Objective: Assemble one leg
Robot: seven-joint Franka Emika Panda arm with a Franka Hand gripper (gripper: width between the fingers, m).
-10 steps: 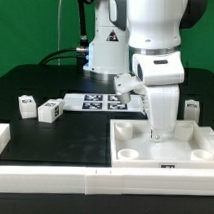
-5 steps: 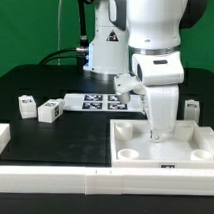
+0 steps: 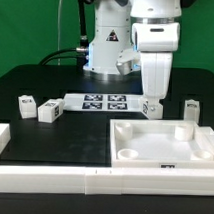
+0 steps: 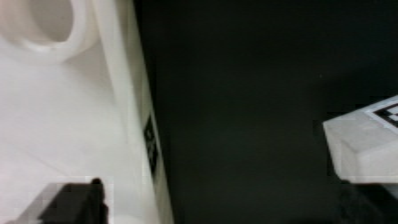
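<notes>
Hovering fingers (image 3: pixel 152 109) spread wide, empty, above panel's (image 3: pixel 164 147) far edge, leg (image 3: pixel 49 111) well apart, dark table (image 3: pixel 64 134) open between.

- The table (image 3: pixel 54 133) was covered in a matt black, cloth-like surface.
- The white panel (image 3: pixel 166 147) looked like smooth moulded plastic with a faint sheen.
- Each leg (image 3: pixel 49 112) looked like chunky white plastic with a matt printed tag.
- The arm's shell (image 3: pixel 157 37) was glossy white plastic.
- The marker board (image 3: pixel 95 101) looked flat, matt and paper-like.
- The backdrop (image 3: pixel 28 32) was dull green cloth.
</notes>
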